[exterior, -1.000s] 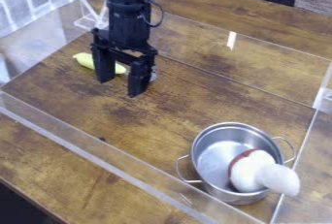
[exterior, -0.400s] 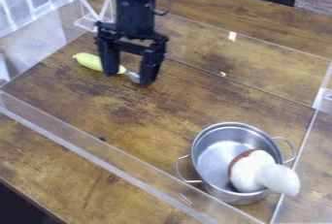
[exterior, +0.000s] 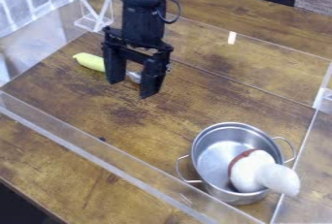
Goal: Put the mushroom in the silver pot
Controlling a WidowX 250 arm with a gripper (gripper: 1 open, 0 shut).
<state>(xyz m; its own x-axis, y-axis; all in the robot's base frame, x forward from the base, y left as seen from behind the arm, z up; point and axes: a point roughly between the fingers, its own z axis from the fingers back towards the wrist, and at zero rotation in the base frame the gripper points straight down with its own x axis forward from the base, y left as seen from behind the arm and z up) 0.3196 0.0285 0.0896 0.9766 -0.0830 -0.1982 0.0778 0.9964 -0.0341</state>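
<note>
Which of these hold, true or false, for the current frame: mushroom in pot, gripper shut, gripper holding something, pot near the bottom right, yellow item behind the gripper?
1. The mushroom lies in the pot. True; its white stem sticks out over the rim.
2. The gripper is shut. False; its fingers stand apart, open.
3. The gripper holds the mushroom. False; nothing is held between its fingers, and the mushroom is far off in the pot.
4. The pot sits at the bottom right of the view. True.
5. A yellow item lies on the table left of the gripper. True; what it is cannot be told, since the gripper hides part of it.
</note>
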